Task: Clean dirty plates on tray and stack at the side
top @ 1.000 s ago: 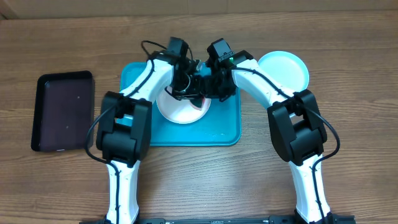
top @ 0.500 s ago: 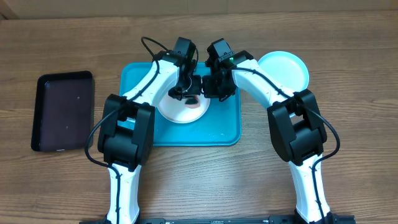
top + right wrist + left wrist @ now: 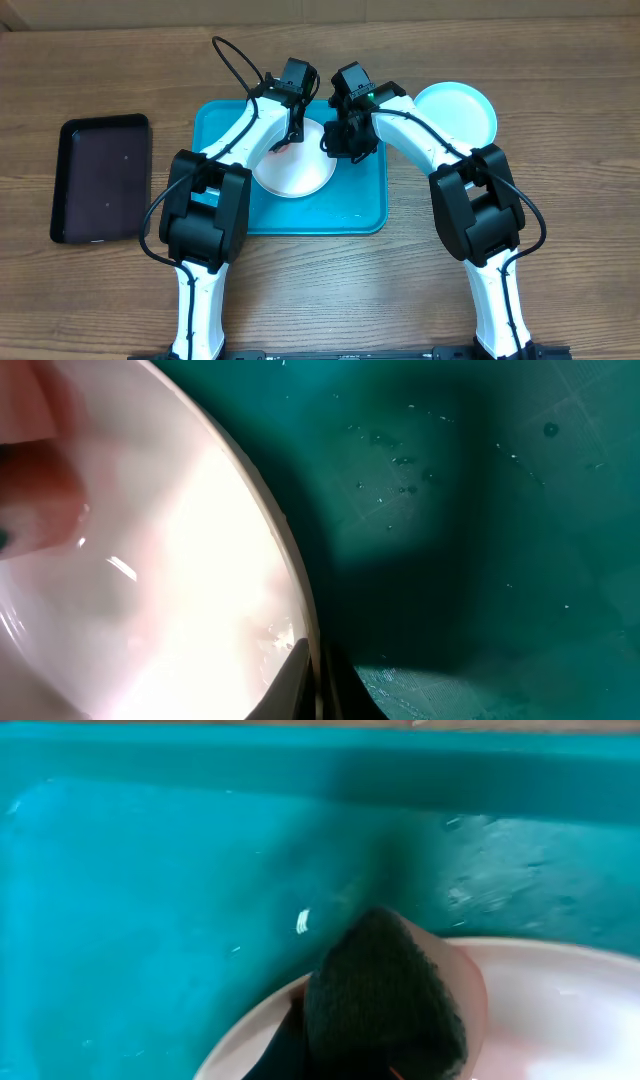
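White plate, seemingly between right fingers

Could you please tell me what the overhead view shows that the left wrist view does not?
Only overhead: the black tray at the far left, and the light blue plate on the table beside the turquoise tray. Only left wrist: a dark fuzzy pad at the white plate rim. Both: the white plate lying in the turquoise tray.

Overhead: fixed, straight down, far, whole worktop plus both arms. Left wrist: very close, angled down at tray floor, white plate rim. Right wrist: equally close, same plate edge, same tray.
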Available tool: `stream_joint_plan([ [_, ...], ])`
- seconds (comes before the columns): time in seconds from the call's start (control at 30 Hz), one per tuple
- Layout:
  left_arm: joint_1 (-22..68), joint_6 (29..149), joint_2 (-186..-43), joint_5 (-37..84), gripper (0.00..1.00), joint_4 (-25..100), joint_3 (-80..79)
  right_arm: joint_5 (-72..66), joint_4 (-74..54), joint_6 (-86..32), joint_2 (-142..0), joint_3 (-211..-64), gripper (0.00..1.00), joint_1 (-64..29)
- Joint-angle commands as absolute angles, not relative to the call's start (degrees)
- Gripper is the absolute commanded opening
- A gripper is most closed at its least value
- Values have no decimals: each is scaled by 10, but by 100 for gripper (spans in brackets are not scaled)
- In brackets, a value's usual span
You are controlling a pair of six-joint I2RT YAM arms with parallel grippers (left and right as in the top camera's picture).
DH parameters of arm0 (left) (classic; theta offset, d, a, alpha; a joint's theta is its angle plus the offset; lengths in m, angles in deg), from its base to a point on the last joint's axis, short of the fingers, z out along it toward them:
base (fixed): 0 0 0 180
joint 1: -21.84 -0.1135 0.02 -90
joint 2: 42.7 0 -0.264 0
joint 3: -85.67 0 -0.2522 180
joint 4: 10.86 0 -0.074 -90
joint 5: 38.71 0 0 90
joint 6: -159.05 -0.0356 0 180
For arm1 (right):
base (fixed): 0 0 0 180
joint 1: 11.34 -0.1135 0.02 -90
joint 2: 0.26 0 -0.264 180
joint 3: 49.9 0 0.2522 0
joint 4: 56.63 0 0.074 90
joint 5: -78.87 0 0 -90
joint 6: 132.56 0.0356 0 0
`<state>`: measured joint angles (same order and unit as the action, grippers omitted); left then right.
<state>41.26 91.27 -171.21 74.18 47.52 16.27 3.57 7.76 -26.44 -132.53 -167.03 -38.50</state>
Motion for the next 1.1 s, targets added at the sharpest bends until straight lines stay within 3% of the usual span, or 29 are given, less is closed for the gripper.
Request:
stream_joint_plan([
  [0.0, 388, 925, -1731, 838, 4, 496, 171, 29, 89, -268, -1321, -1662, 4, -388],
  [0.3, 360, 1012, -1713, 826, 5, 633, 305, 32, 79, -269, -1321, -1663, 4, -388],
  [0.67, 190, 1000, -1611, 587, 4, 685, 333, 29, 90, -280, -1269, -1713, 4, -391],
  [0.83, 68, 985, -1615, 589, 4, 755, 317, -107, 98, -310, -1196, -1737, 4, -427],
  [1.07, -75, 922, -1615, 532, 4, 698, 242, -370, 94, -312, -1161, -1737, 4, -511],
])
